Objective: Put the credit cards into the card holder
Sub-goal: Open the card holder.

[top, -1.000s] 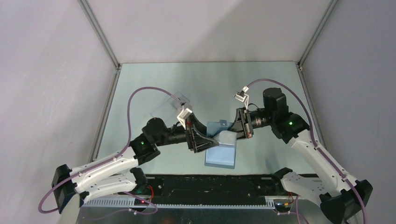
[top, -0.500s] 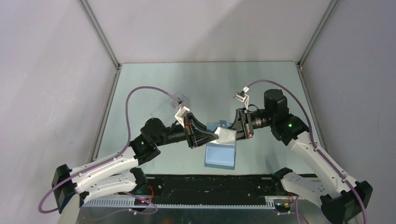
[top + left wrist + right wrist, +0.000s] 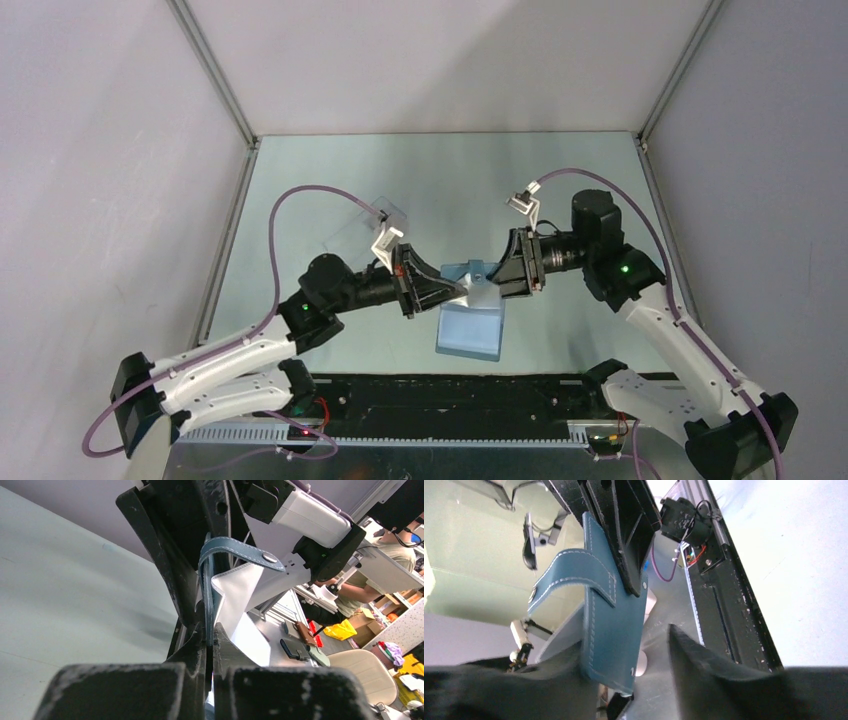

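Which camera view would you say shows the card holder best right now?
Right wrist: the card holder shows large, broad face and clasp tab plain. Left wrist sees it edge-on; top external shows only a small blue patch.

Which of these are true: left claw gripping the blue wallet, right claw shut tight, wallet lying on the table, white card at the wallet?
1. The left claw grips the card holder. True.
2. The right claw is shut tight. False: its jaws stand apart, either side of the card holder.
3. The card holder lies on the table. False: it is held up above it.
4. A white card sits against the card holder. True.
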Controlling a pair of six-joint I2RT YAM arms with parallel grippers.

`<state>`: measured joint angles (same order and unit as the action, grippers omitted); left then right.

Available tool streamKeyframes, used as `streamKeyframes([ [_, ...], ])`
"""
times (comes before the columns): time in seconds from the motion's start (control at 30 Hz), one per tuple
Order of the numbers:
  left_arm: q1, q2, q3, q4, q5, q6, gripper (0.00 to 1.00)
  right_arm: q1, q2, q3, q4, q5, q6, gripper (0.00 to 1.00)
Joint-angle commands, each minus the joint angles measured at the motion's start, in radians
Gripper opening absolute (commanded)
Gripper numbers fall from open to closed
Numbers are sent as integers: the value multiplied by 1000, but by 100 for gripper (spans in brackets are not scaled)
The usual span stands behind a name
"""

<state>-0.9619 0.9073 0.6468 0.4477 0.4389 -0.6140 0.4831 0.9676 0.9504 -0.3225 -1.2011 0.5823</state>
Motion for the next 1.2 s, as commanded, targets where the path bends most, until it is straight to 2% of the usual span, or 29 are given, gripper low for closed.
streamKeyframes([
  [0.0, 27, -49, -34, 32, -64, -22, 0, -54, -47, 11, 24, 17, 9, 60],
  [0.13, 58, -93, -79, 32, -112, -61, 0, -134, -92, 12, -9, 43, -14, 85],
  [0.2, 72, -111, -98, 31, -133, -82, 0, -167, -110, 12, -26, 44, -34, 94],
  [0.27, 79, -122, -105, 31, -139, -96, 0, -185, -121, 13, -56, 41, -60, 99],
  [0.4, 81, -124, -94, 31, -127, -107, 0, -175, -114, 13, -117, 42, -119, 99],
  [0.53, 81, -106, -67, 32, -81, -114, 0, -117, -90, 12, -160, 109, -169, 99],
  [0.77, 81, -61, -19, 32, 7, -139, 0, -1, -37, 24, -134, 270, -183, 99],
  [0.87, 81, -53, -8, 33, 24, -149, 0, 35, -15, 38, -106, 294, -173, 99],
  [0.93, 81, -46, -2, 35, 31, -154, 0, 49, -8, 38, -67, 292, -153, 96],
  [1.0, 81, -37, 1, 36, 36, -158, 0, 59, -5, 38, -28, 287, -134, 86],
  [1.07, 81, -28, 4, 36, 40, -165, 0, 62, -2, 38, 4, 272, -115, 56],
  [1.1, 81, -24, 6, 36, 41, -169, 0, 63, 1, 38, 22, 266, -103, 27],
  [1.17, 80, -14, 8, 36, 41, -172, 12, 61, 6, 38, 37, 251, -88, 2],
])
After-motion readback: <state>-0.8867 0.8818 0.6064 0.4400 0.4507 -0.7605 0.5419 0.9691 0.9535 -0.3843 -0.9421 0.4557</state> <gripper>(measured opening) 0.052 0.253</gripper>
